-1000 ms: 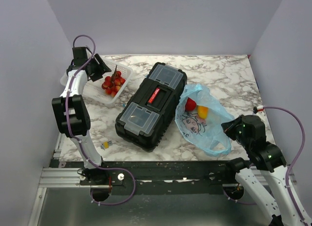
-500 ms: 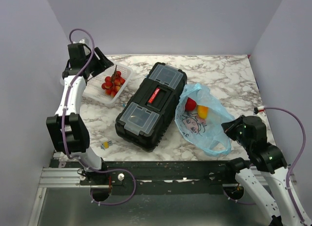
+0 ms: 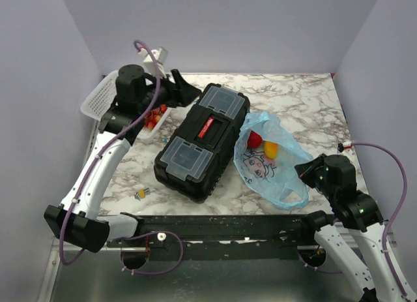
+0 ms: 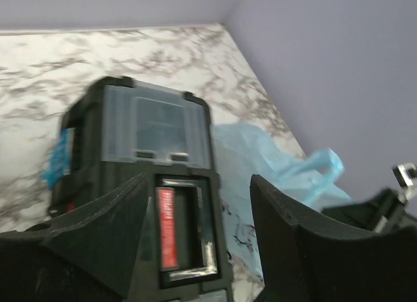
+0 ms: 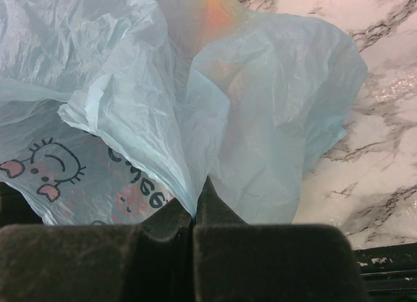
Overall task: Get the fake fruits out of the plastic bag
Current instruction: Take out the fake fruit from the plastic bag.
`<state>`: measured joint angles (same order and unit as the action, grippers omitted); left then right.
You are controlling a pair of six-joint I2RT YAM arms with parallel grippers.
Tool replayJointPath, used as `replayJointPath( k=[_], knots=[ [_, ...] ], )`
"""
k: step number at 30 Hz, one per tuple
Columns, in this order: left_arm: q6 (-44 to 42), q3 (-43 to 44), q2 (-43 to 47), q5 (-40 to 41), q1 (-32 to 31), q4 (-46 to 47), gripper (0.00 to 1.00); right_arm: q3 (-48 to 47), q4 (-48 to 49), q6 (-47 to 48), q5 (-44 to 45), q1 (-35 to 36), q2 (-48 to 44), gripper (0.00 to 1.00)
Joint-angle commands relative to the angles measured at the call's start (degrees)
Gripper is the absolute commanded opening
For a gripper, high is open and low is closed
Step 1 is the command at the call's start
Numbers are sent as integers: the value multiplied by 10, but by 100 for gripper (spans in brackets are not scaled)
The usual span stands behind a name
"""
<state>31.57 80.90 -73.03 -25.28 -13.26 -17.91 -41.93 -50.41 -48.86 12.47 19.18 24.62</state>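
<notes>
Right hand (image 5: 194, 217), reaching in from the near right, is clamped on a near fold of the plastic bag (image 3: 273, 178), well above the worktop (image 3: 306, 106); holding that pinch firm should steady the bag. Farther in, the red fruit (image 3: 255, 139) and the orange-yellow fruit (image 3: 270, 149) lie inside it, beside the black toolbox (image 3: 202, 142). Left hand (image 4: 199, 191), fingers apart and empty, hangs over the toolbox's far end on an outstretched arm; it should next reach rightward for a fruit. Grapes (image 3: 155, 116) sit in the white basket (image 3: 104, 96), far left.

The left end effector (image 3: 189, 92) has swung off the basket (image 3: 101, 96) — toward the toolbox (image 3: 202, 142).
</notes>
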Motion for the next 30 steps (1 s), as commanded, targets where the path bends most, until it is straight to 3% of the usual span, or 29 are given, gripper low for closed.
replayJointPath(
  k=[1,8,13,20,30],
  knots=[
    [-75,-20,34,-5,-126,10,63,8,11,12,-14,0,-3,1],
    [-205,-126,110,38,-311,63,65,8,12,13,-18,0,10,1],
    [-291,-145,106,97,-411,26,65,7,11,12,-17,0,3,1],
    [-220,-164,17,58,-453,98,63,7,7,12,-23,0,0,1],
    [-140,-86,-152,154,-498,128,55,-14,-83,-32,-18,0,-3,1]
  ],
)
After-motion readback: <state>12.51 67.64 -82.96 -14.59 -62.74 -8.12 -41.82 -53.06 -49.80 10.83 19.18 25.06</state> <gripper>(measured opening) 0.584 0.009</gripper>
